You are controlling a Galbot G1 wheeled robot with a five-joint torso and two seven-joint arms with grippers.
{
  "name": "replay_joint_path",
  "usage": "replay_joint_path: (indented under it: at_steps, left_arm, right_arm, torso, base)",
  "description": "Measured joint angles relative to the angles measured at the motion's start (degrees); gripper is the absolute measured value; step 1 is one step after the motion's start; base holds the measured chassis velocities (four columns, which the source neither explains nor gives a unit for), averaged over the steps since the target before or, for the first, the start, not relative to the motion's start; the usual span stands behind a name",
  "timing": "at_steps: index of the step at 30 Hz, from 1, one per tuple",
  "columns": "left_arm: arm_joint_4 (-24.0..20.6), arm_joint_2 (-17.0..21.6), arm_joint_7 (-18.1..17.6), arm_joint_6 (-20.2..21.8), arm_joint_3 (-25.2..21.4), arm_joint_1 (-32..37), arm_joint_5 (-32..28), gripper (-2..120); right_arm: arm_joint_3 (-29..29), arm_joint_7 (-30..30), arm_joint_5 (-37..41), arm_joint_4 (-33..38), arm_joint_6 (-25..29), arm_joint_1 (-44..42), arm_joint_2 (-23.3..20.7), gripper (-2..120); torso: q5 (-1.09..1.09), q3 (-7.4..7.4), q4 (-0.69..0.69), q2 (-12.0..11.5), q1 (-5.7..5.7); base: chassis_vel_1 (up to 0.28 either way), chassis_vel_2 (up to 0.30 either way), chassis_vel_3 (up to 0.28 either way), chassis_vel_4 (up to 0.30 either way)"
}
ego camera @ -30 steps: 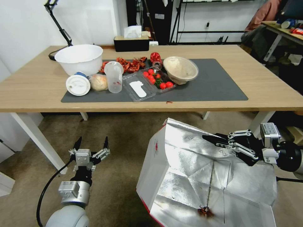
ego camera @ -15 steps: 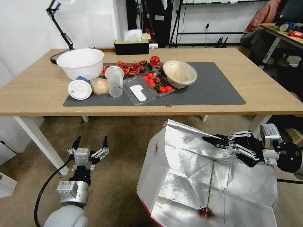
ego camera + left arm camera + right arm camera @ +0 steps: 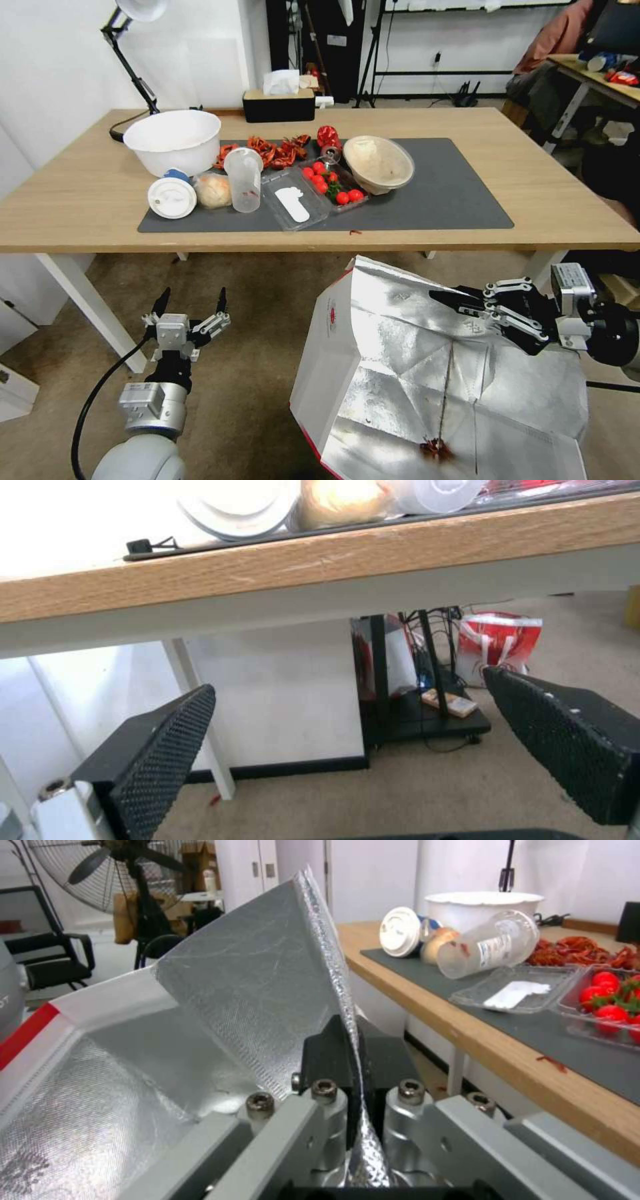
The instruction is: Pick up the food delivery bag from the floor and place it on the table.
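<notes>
At the lower left of the head view the left gripper (image 3: 192, 301) hung with fingers spread and nothing between them above the carpeted floor (image 3: 260, 320), while at the lower right the right gripper (image 3: 445, 297) pinched the foil-lined rim of the food delivery bag (image 3: 427, 380), held off the carpet below the near edge of the table (image 3: 560, 200).

The right gripper (image 3: 445, 297), clamped on the foil rim of the food delivery bag (image 3: 427, 373), hangs below and just short of the near edge of the table (image 3: 567, 207). Beyond and above it, the right half of the dark mat (image 3: 460, 193) lies bare. To its left a tan bowl (image 3: 378, 155), a tomato tray (image 3: 333, 183) and a white bowl (image 3: 173, 139) crowd the mat.
</notes>
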Motion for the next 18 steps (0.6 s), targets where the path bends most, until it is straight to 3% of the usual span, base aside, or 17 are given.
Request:
replay_joint_path:
  at_steps: [18]
  left_arm:
    - [0.34, 0.03, 0.02, 0.04, -0.37, -0.23, -0.13, 100]
  right_arm:
    - [0.02, -0.39, -0.07, -0.93, -0.11, 0.24, -0.01, 0]
  torso:
    - [0.00, 2.59, 0.01, 4.44, 1.82]
  base:
    - [0.000, 0.000, 0.000, 0.000]
